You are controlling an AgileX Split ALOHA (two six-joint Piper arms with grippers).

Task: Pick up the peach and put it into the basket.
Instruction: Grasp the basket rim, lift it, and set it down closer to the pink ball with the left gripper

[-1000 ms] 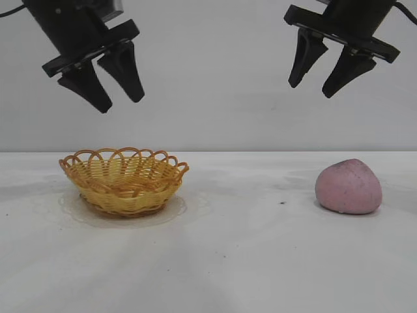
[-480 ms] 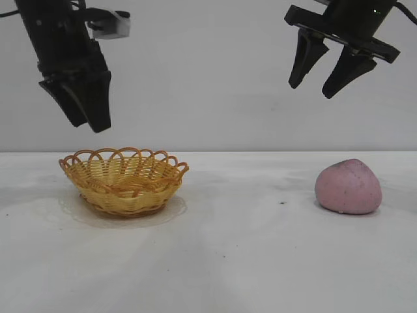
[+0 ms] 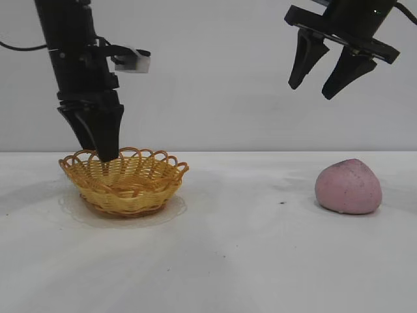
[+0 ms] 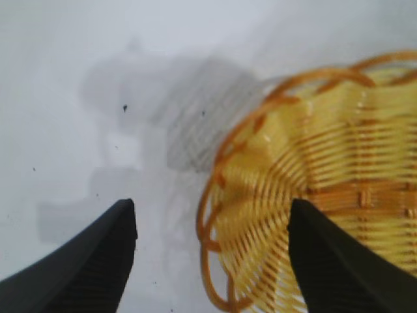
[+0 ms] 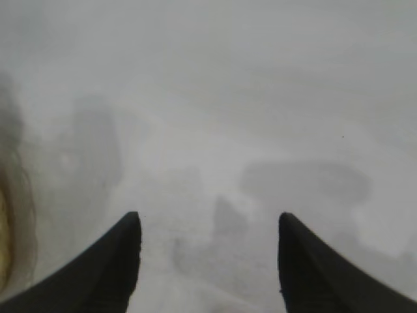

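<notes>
The dusty pink peach (image 3: 348, 186) lies on the white table at the right, untouched. The yellow wicker basket (image 3: 124, 179) with an orange looped rim stands at the left. My left gripper (image 3: 103, 155) is open and empty, pointing straight down at the basket's far left rim. In the left wrist view it (image 4: 212, 212) straddles the rim of the basket (image 4: 313, 189), one finger over the table, the other over the weave. My right gripper (image 3: 311, 90) hangs open and empty high above the table, up and left of the peach. The right wrist view of it (image 5: 208, 222) shows mostly bare table, with the basket's blurred edge at the far left.
The white table (image 3: 247, 248) stretches between basket and peach, with a few small dark specks (image 3: 282, 203) near the peach. A plain grey wall stands behind.
My left gripper has turned from a slanted pose to pointing straight down and has dropped from high above to the basket's rim. The right arm, basket and peach have not moved.
</notes>
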